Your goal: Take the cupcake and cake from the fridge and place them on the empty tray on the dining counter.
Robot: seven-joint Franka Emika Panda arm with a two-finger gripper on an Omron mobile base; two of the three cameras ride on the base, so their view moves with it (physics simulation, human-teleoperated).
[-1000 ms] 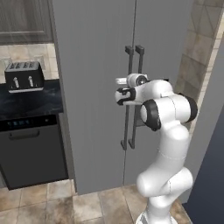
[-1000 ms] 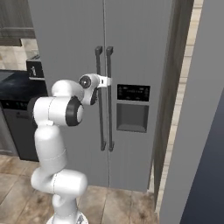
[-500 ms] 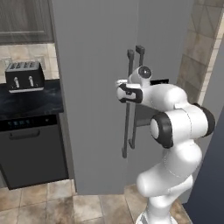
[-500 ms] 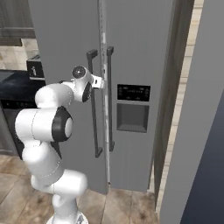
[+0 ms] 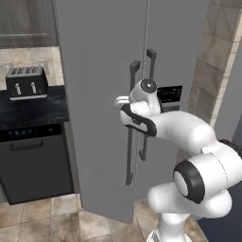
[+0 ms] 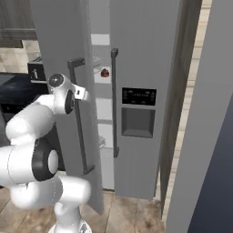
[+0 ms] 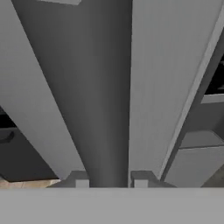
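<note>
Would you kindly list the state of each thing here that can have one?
Fridge: left door partly open, right door shut.
Left door handle: gripped by the gripper.
Gripper: shut on the left door handle.
Cake: on a fridge shelf, seen through the gap.
Toaster: upright on the worktop, slots empty.
</note>
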